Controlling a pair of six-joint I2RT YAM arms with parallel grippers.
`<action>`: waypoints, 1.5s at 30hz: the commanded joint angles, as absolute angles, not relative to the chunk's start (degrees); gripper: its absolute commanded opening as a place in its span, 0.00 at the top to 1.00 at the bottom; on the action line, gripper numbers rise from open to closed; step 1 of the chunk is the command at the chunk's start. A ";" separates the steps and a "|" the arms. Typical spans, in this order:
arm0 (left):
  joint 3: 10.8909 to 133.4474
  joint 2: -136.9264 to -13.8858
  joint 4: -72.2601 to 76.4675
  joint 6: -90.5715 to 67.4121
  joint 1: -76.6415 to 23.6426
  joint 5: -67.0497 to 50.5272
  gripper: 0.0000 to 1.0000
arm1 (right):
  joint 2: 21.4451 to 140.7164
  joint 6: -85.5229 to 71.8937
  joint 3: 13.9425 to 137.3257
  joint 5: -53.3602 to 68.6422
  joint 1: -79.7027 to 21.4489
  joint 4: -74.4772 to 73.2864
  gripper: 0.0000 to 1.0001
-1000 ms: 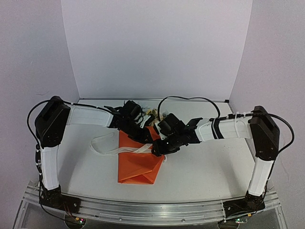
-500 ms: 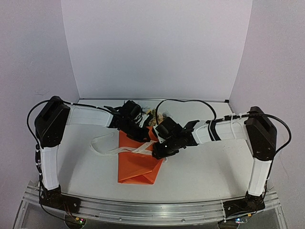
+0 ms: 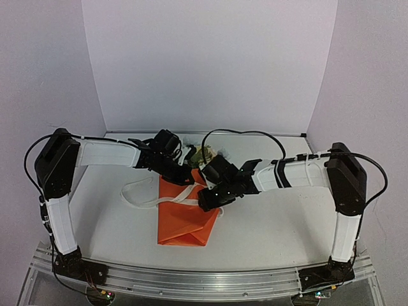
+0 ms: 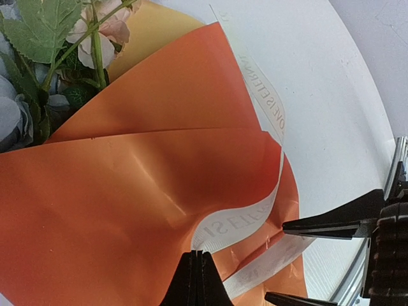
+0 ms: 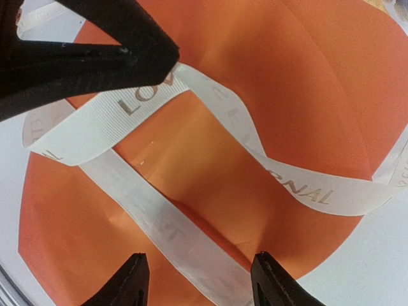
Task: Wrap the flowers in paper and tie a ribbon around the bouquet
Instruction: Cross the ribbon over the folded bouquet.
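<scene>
The bouquet lies on the table, its orange paper (image 3: 185,220) tapering toward the near edge. The flowers (image 3: 201,153) poke out at the far end; green leaves and a pink bloom (image 4: 95,32) show in the left wrist view. The white lettered ribbon (image 5: 159,223) crosses the wrap in two strands. My left gripper (image 4: 197,271) is shut on the ribbon over the paper, and the right wrist view shows its fingers (image 5: 127,57) pinching the band. My right gripper (image 5: 201,271) hangs open just above the wrap, one ribbon strand running between its fingertips.
A slack loop of ribbon (image 3: 137,191) trails on the white table left of the bouquet. Both arms meet over the wrap's upper end, with the right gripper's fingers (image 4: 331,224) close beside the left one. White walls stand behind and at both sides.
My left gripper has shut on the ribbon and drawn back toward the far left. The right gripper has slid a little left over the wrap, still open.
</scene>
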State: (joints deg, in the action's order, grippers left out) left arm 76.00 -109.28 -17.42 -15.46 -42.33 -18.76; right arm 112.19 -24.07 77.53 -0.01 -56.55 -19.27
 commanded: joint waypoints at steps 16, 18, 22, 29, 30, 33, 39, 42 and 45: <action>72.60 -102.36 -18.70 -13.72 -41.52 -17.43 1.00 | 108.91 -24.90 77.57 -10.96 -57.78 -22.25 0.82; 72.03 -101.61 -19.70 -12.66 -41.49 -17.66 1.00 | 107.78 -25.56 76.46 -11.63 -57.79 -20.98 0.88; 70.90 -99.71 -22.65 -9.96 -41.64 -20.19 1.00 | 105.82 -26.84 74.51 -13.22 -58.26 -18.36 0.99; 71.59 -99.01 -29.32 -7.03 -42.18 -20.93 1.00 | 102.93 -26.52 70.99 -16.34 -60.20 -12.16 1.00; 72.03 -99.14 -30.06 -6.56 -42.29 -20.88 1.00 | 102.88 -26.09 70.70 -16.84 -60.49 -11.32 1.00; 74.18 -100.41 -31.84 -5.27 -42.36 -18.79 1.00 | 102.27 -25.14 69.11 -17.72 -61.21 -7.57 1.00; 82.13 -106.19 -34.86 -0.44 -42.28 -21.28 1.00 | 101.97 -25.21 67.35 -24.46 -61.40 -3.04 1.00; 87.49 -110.78 -37.87 3.71 -42.28 -24.64 1.00 | 102.07 -25.05 66.77 -26.86 -61.41 -0.04 1.00; 92.46 -116.01 -42.10 7.15 -42.29 -29.37 1.00 | 102.83 -25.21 66.60 -28.40 -61.35 2.93 1.00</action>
State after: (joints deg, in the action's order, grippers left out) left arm 85.66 -110.24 -35.75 0.25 -42.20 -22.65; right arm 104.64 -25.54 67.12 -22.87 -61.32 -3.87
